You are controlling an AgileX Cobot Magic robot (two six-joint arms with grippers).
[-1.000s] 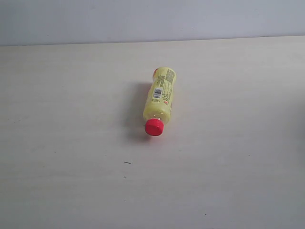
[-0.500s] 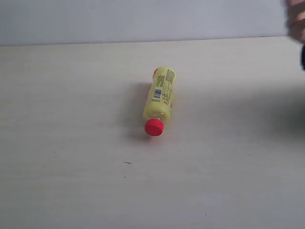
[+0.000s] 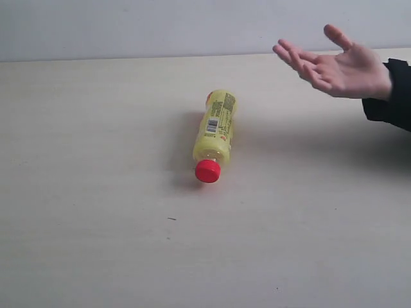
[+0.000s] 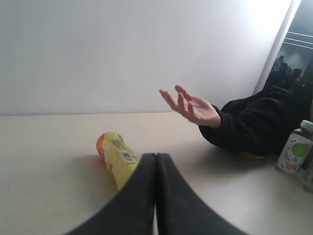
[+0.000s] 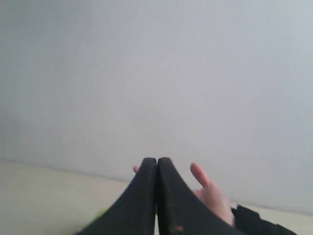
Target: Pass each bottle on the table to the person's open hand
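Yellow plastic body, printed label with a barcode facing up: one yellow bottle [image 3: 216, 131], lying on its side. I place it about mid-table, somewhat nearer the far edge than the near one, with its red cap [image 3: 207, 171] pointing to the near edge.

Second item, left wrist view only: a green-labelled bottle [image 4: 295, 154], clear, upright beside the black sleeve [image 3: 392, 96], partly cut off by the frame. I cannot read its print.

Person's hand [image 3: 340, 67]: open, palm up, held above the table by the far right corner, well apart from the yellow bottle.

Surface: the table [image 3: 96, 244], pale beige wood grain, a few dark specks toward the near edge. Plain pale wall behind the far edge.

Left gripper [image 4: 156, 155]: black fingers pressed together, nothing between them, the yellow bottle partly hidden behind them.

Right gripper [image 5: 157, 160]: likewise pressed together, hiding part of the hand. Its view is blurred, mostly wall.
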